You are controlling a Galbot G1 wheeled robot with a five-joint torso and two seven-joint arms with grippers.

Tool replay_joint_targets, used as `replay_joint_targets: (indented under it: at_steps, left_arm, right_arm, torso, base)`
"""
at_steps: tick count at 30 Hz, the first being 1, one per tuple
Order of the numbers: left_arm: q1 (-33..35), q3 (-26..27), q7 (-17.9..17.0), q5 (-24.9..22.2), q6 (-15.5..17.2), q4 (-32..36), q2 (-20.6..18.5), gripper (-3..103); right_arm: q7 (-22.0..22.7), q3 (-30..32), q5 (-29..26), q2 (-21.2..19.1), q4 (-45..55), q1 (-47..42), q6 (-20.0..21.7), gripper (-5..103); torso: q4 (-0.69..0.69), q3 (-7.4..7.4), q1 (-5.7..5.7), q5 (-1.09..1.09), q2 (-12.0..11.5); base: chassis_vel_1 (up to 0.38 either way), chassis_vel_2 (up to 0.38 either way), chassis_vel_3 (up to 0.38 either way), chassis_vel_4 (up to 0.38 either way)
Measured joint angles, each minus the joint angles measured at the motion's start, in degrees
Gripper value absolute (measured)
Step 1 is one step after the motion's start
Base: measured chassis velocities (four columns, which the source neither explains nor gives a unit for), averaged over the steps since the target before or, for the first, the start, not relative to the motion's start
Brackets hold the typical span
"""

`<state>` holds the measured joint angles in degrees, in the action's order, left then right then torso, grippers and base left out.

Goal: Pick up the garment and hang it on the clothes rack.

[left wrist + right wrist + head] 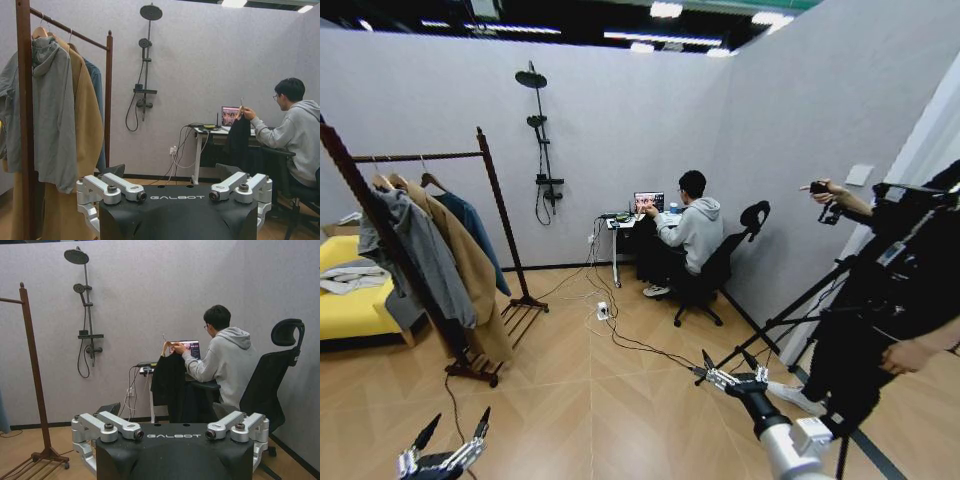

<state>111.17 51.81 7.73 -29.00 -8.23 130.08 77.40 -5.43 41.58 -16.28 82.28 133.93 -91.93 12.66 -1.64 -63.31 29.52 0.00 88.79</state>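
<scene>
Open wood floor (580, 400) lies ahead; the clothes rack (430, 250) (rail crowded with hanging coats) blocks the left, a tripod (790, 320) the right.

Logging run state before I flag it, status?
Open, empty, low: left claw, right claw. Blue garment hanging on rack, beside coat. Loose cables on floor ahead.

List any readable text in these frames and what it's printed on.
"GALBOT" on the black housing of the left end effector, white capitals, left wrist view.
"GALBOT" on the black housing of the right end effector, right wrist view.
Laptop screen on the desk: lit, content too small to read.
No other text, labels or numbers legible in the room.
</scene>
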Motion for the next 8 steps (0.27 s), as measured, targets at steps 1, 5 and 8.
replay_joint_targets:
  at_steps: [1, 5, 8]
  left_arm:
    - [0.00, 0.00, 0.00, -0.01, 0.00, 0.00, 0.00, 100]
    - [0.00, 0.00, 0.00, 0.00, 0.00, 0.00, 0.00, 100]
    - [0.00, 0.00, 0.00, 0.00, 0.00, 0.00, 0.00, 100]
  right_arm:
    - [-0.16, 0.00, -0.09, 0.02, 0.02, -0.09, -0.04, 100]
    - [-0.30, -0.05, -0.14, 0.15, 0.12, -0.07, -0.35, 100]
    - [-0.33, -0.25, -0.15, 0.26, 0.16, 0.08, -0.67, 100]
  torso:
    - [0.00, 0.00, 0.00, 0.00, 0.00]
    - [0.00, 0.00, 0.00, 0.00, 0.00]
    - [0.00, 0.00, 0.00, 0.00, -0.01]
  base:
    - [0.000, 0.000, 0.000, 0.000]
    - [0.000, 0.000, 0.000, 0.000]
    - [0.000, 0.000, 0.000, 0.000]
